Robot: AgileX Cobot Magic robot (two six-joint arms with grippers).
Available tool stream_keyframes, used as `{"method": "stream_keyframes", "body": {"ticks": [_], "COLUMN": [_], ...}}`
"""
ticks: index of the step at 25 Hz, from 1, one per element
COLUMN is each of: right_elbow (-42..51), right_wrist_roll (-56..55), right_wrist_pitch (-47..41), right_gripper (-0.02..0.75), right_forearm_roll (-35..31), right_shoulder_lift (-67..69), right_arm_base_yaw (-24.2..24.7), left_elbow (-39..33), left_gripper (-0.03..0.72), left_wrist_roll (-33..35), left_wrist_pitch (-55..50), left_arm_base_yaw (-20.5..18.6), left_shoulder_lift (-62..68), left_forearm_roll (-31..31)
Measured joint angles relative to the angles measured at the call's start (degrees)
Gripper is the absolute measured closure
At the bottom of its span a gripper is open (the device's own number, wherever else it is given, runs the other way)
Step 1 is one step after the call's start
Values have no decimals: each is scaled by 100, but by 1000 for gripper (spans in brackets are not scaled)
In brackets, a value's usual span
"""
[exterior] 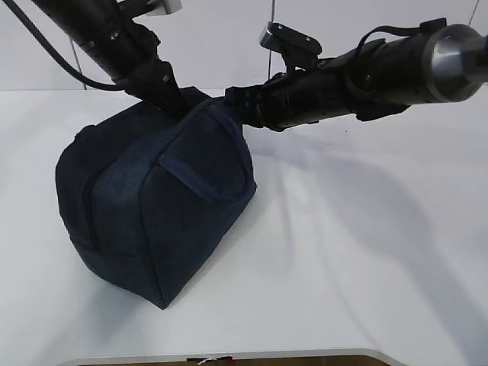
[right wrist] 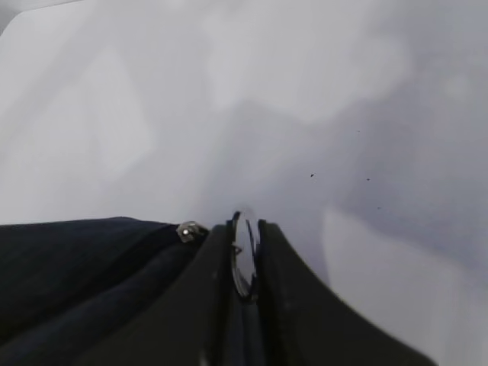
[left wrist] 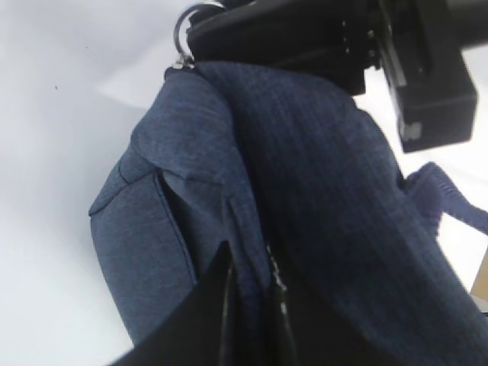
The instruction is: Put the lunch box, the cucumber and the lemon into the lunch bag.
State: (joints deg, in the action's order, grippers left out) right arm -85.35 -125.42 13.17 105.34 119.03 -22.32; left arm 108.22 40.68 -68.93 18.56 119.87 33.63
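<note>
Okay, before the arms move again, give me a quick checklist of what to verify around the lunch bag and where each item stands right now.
1. Left gripper pinching the lunch bag fabric: ok, jaws closed on a fold.
2. Silver ring pull between the right gripper jaws: ok, ring sits in the gap; firm grip: cannot tell.
3. Zipper fully closed: cannot tell, the seam is hidden.
4. Lunch box, cucumber and lemon inside: cannot tell, none visible in any view.
5. Bag steady on the white table: ok, it looks upright, held at the top.
</note>
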Motion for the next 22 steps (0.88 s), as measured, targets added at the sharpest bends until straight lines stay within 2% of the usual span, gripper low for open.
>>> {"method": "stream_keyframes", "body": {"ticks": [4,7,22], "right_elbow": [0,0,0], "right_wrist_roll": [54,187,2536], "right_wrist_pitch": [-13,-13,232], "right_gripper": [486,438,424], "right_forearm_roll": [0,11,21], "right_shoulder_lift": [-38,-136,-704], "right_arm_base_yaw": [0,4,4], "left_elbow": [0,0,0], "left_gripper": [673,673,673], "left_wrist_roll": [10,10,-161], "left_wrist_pitch": [-11,-11,-11], "left_arm_base_yaw": [0,0,0], "left_shoulder_lift": [0,0,0], "left_forearm_roll": [0,0,0]}}
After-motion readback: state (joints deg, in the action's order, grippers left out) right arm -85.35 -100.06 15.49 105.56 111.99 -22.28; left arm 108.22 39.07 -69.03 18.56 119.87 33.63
